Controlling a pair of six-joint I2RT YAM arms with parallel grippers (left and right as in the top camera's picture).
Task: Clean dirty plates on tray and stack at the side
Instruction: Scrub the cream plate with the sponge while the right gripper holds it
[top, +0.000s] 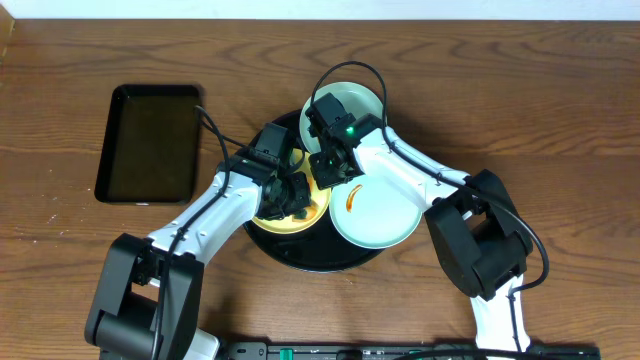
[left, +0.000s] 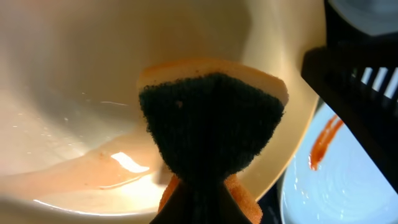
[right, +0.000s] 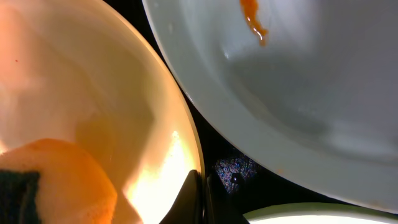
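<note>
The pale yellow plate (top: 312, 208) lies at the left of the round black tray (top: 300, 252). My left gripper (top: 290, 196) is shut on an orange sponge with a dark scouring face (left: 211, 124) and presses it on the wet yellow plate (left: 74, 74). My right gripper (top: 326, 170) is shut on the yellow plate's rim (right: 200, 193). A mint-blue plate with an orange smear (top: 385, 215) lies at the tray's right; it also shows in the left wrist view (left: 336, 180) and the right wrist view (right: 298, 81). A second mint-blue plate (top: 355, 100) lies at the tray's far side.
A smaller rectangular black tray (top: 150, 143) lies on the wooden table at the far left. Both arms cross over the round tray. Bare wood lies to the right of and behind the tray.
</note>
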